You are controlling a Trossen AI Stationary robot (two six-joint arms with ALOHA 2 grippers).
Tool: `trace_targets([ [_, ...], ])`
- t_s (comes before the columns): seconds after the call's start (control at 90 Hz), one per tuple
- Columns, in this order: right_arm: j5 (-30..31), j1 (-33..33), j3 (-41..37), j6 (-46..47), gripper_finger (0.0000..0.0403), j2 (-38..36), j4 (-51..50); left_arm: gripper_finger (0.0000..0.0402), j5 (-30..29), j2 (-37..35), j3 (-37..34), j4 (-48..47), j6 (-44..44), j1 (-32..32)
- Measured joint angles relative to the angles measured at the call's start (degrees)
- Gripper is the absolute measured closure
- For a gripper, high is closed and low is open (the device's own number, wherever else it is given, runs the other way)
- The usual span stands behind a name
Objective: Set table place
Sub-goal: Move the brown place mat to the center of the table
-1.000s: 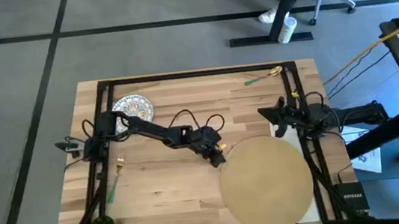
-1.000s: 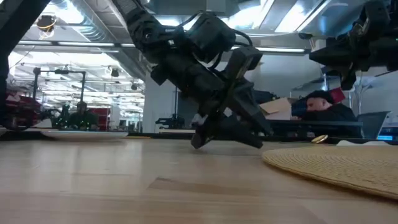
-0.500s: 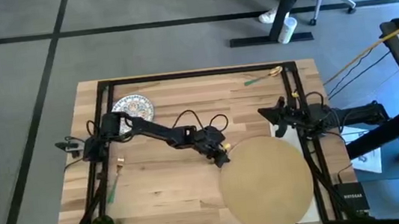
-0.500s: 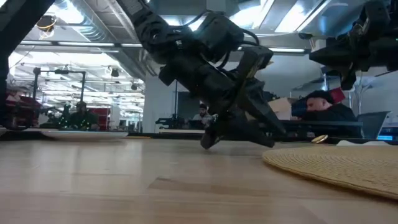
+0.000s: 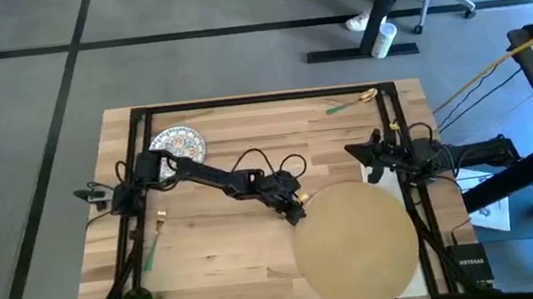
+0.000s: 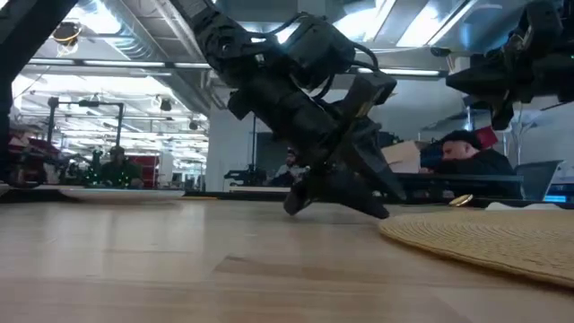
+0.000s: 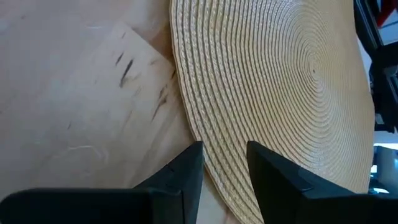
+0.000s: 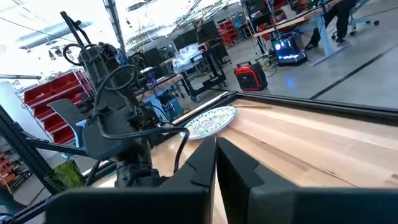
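Tan placemat (image 5: 356, 242) on table (image 5: 219, 266); left tool (image 7: 224, 163) open astride its edge; right tool (image 8: 216, 163) shut, raised.

You get even overhead light on the tabletop (image 5: 218, 256), bright ceiling glare behind the low view, soft shadows, near wood blurred, left end effector (image 7: 224, 163) fingers dark, out of focus.

left arm stretched out low, left gripper (image 7: 224, 158) slightly parted, right gripper (image 8: 216, 148) raised, fingers together
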Motion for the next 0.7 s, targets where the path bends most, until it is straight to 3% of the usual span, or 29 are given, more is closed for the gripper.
trace_targets([
  [0.7, 0.0, -0.02, 0.02, 0.0, 0.0403, 0.0, -0.02, 0.0292, -1.01, -0.04, -0.13, -2.02, 0.31, -0.68],
])
